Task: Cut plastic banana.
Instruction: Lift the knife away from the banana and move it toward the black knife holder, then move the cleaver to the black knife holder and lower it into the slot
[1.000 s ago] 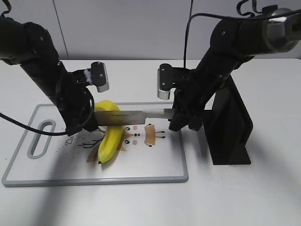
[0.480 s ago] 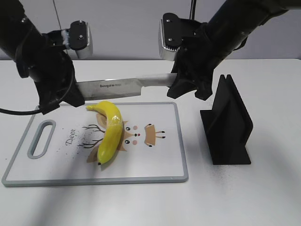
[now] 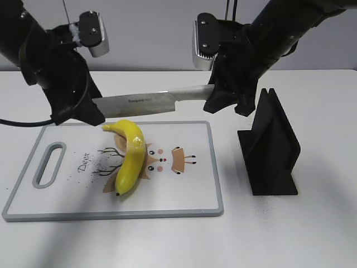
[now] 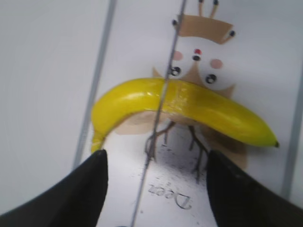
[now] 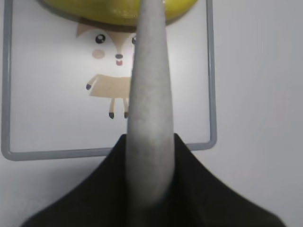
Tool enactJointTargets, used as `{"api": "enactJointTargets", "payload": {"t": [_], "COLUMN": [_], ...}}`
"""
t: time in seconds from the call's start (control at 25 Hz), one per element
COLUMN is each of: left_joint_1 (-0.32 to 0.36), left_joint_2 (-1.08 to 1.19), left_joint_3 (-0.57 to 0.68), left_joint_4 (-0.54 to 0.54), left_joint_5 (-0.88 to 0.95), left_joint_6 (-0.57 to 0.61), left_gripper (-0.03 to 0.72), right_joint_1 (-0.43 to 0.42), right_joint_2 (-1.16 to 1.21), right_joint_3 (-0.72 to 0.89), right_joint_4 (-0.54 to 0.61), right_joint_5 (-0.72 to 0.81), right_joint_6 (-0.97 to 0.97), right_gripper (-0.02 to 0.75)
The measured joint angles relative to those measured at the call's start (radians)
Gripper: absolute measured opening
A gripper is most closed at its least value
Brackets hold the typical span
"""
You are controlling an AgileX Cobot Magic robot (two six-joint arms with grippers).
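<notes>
The plastic banana [image 3: 130,157] lies on the white cutting board [image 3: 195,192], stem end to the back; no gap shows in it. A knife [image 3: 148,102] hangs level above the board's far edge, clear of the banana. My right gripper [image 3: 216,100] is shut on the knife's grey handle [image 5: 149,94]. My left gripper [image 3: 83,114] is at the blade's tip, open, its fingers [image 4: 90,189] wide on either side of the thin blade edge [image 4: 161,99]. The left wrist view shows the banana [image 4: 199,106] below the blade; the right wrist view shows it [image 5: 118,9] beyond the handle.
A black knife stand [image 3: 270,151] stands on the white table right of the board. The board has a grey rim, a handle slot [image 3: 49,163] at its left end and a printed deer drawing [image 3: 167,162].
Both arms have lifted the knife from across the banana straight up. Over the last half second it hardly moved. The banana stays where it was.
</notes>
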Motion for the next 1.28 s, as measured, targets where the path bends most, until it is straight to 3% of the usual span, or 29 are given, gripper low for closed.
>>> {"api": "enactJointTargets", "payload": {"t": [0.08,0.28,0.48,0.64,0.76,0.96,1.28], "left_joint_1": [0.003,0.045,0.128,0.211,0.266,0.324,0.326], "left_joint_2": [-0.019,-0.096,-0.127,-0.124,-0.124,-0.154,-0.452], "left_joint_3": [0.001,0.001,-0.04,-0.123,-0.151,-0.099,0.197], "left_joint_4": [-0.001,0.024,0.284,0.402,0.408,0.395,0.381], "left_joint_5": [-0.071,-0.203,-0.122,0.113,0.285,0.335,0.345], "left_joint_6": [-0.029,-0.238,-0.769,-1.043,-1.139,-1.18,-1.183], "left_gripper": [0.668,0.68,0.639,0.625,0.618,0.605,0.595], "right_joint_1": [-0.001,-0.002,-0.002,-0.002,-0.002,-0.02,-0.027], "right_joint_2": [0.0,-0.015,-0.066,-0.093,-0.105,-0.146,-0.406], "right_joint_3": [0.0,0.0,-0.036,-0.132,-0.197,-0.195,0.129], "right_joint_4": [-0.033,-0.072,-0.094,-0.196,-0.31,-0.431,-0.517], "right_joint_5": [-0.002,-0.011,-0.023,-0.018,0.07,0.275,0.126], "right_joint_6": [0.003,0.087,0.355,0.744,1.024,1.372,1.674], "right_gripper": [0.166,0.166,0.166,0.166,0.166,0.166,0.166]}}
